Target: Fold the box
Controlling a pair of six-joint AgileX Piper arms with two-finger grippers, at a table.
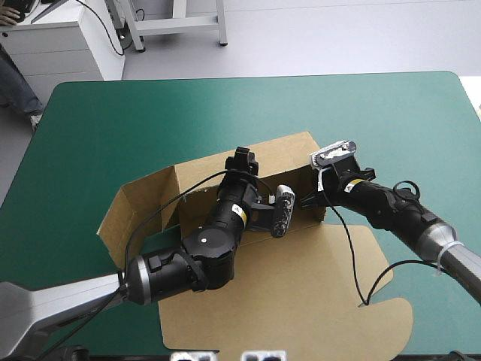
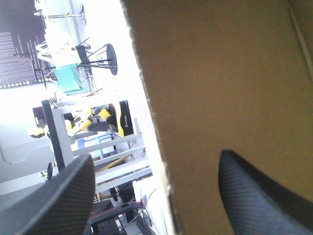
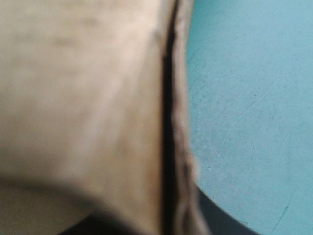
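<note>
Brown cardboard box [image 1: 301, 286], walls raised, on teal-green surface [image 1: 150, 120]. Left gripper [image 2: 156, 159]: fingers [image 2: 254, 196] spread astride a wall's edge. Right gripper [image 1: 308, 199] against board, most likely gripping it.

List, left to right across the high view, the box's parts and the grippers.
Raised left wall of the brown cardboard box → left black-fingered gripper → right black-fingered gripper → rounded corner of the flat lid.

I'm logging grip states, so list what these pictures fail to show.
Right tool: most likely shut on the board, but the finger gap is hard to see; blurred board of the box fills the right wrist view, and the high view shows the gripper but not its finger gap clearly.
Box floor: high view, mostly hidden under the left arm.
Left tool: open astride a wall edge in the left wrist view; whether it touches the board is unclear.
</note>
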